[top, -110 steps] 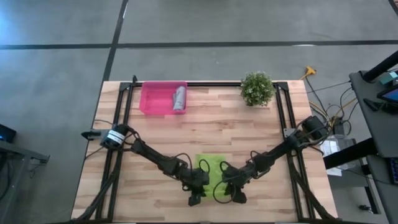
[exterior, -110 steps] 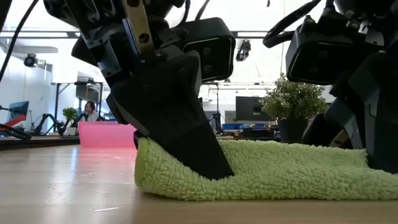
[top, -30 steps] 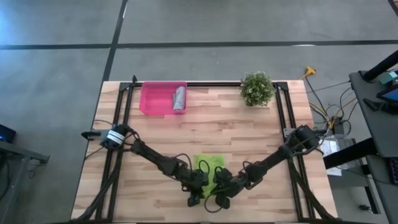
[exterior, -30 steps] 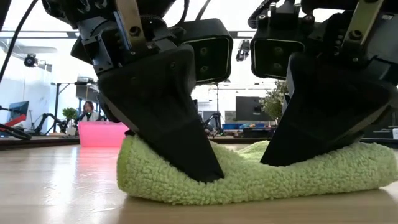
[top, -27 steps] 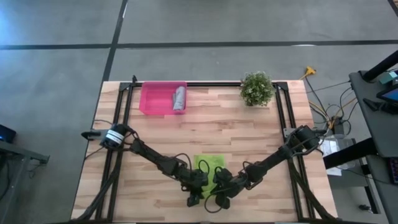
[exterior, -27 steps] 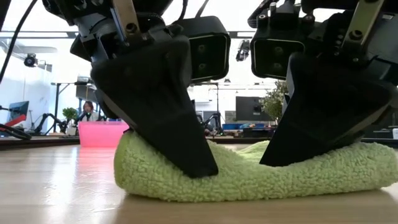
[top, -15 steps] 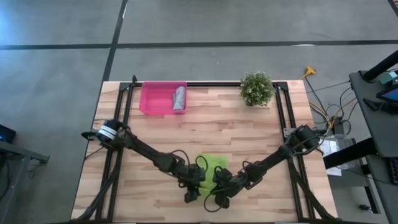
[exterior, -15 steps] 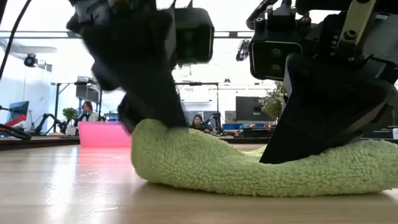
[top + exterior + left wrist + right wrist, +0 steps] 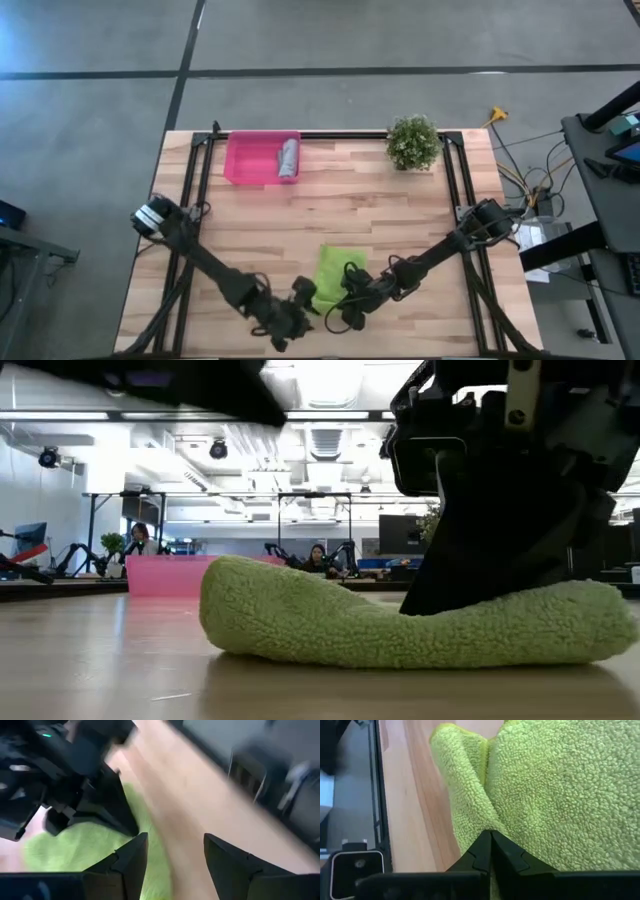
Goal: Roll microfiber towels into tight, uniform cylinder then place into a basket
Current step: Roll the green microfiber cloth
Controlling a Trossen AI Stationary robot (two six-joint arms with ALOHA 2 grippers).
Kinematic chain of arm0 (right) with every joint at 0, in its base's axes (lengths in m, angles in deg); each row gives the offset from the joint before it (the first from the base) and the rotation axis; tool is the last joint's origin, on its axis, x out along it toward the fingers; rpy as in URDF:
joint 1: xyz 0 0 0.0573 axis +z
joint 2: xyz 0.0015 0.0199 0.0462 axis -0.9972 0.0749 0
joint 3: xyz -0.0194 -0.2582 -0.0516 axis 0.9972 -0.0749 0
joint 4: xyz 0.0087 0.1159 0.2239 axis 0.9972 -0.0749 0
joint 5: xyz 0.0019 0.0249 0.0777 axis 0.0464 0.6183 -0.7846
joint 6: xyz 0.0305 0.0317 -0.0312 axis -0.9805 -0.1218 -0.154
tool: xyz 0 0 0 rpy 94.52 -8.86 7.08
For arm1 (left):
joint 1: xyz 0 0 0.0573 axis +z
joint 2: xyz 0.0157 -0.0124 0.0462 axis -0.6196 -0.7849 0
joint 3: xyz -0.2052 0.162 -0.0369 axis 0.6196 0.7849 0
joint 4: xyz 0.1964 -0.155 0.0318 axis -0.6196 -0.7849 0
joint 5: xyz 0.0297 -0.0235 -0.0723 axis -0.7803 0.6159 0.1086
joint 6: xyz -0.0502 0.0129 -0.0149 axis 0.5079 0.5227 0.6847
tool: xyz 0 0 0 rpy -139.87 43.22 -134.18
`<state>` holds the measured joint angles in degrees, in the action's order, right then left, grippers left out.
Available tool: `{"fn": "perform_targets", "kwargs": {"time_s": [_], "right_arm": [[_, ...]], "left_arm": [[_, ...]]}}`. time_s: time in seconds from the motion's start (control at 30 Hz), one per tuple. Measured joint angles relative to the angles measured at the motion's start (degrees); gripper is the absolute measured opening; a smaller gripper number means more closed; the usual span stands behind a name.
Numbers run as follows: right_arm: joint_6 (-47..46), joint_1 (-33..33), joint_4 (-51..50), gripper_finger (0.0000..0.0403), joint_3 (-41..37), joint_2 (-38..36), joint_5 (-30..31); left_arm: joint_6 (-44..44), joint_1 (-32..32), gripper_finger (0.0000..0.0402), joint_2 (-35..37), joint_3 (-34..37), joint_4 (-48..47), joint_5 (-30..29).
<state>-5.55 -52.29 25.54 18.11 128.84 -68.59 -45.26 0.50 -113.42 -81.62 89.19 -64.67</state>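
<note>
A lime green microfiber towel (image 9: 331, 272), folded over into a thick loose roll, lies on the wooden table near its front edge (image 9: 380, 625). My right gripper (image 9: 345, 303) is shut, with its tips on the towel's near part (image 9: 490, 840). My left gripper (image 9: 172, 857) is open just left of the towel (image 9: 295, 312), holding nothing; in the low view it is only a dark blur at the top. The pink basket (image 9: 245, 160) stands at the far left of the table. A rolled grey towel (image 9: 289, 158) lies at its right end. My right gripper presses its shut fingertips (image 9: 487, 851) down into the crease between two folds of the green towel (image 9: 485, 822), slanting down from the table's right. The pile is dented under the fingers (image 9: 425, 608). The towel lies on the table.
A small potted plant (image 9: 413, 141) stands at the far right. Black rails (image 9: 200, 190) run along both sides of the table. Bare wood lies between the towel and the basket. People sit in the room beyond (image 9: 146, 538).
My left gripper has opened, let go of the towel's left end, risen and drawn back toward the table's near left corner. The freed left end has puffed up into a rounded hump. My right gripper has stayed pressed on the towel.
</note>
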Motion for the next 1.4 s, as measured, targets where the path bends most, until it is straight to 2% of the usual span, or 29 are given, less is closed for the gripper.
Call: {"fn": "perform_targets", "kwargs": {"time_s": [0.07,0.2,0.3,0.37,0.67,1.4], "right_arm": [[-0.8,-0.2,0.2,0.0008,0.0,0.0,0.0],[-1.7,-0.4,0.6,0.0008,0.0,-0.1,0.0],[-1.9,-0.4,0.5,0.0008,-0.1,-0.6,0.0],[-2.0,-0.4,0.4,0.0008,-0.1,-0.9,-0.1],[-2.3,-0.4,0.3,0.0008,0.1,-0.9,0.1],[-5.0,-0.4,0.0,0.0008,0.1,-0.9,0.6]], "left_arm": [[-5.4,-1.2,0.0177,-2.4,0.3,1.1,-4.5],[-11.8,-1.3,0.0177,-7.8,0.4,4.4,-5.8],[-13.4,-1.1,0.0177,-10.2,0.3,4.3,-11.2],[-13.4,-0.3,0.0177,-10.8,0.2,4.4,-12.8],[-13.3,2.3,0.0177,-11.0,0.4,4.0,-11.3],[-13.0,1.1,0.0177,-10.3,1.0,3.2,-11.9]]}}
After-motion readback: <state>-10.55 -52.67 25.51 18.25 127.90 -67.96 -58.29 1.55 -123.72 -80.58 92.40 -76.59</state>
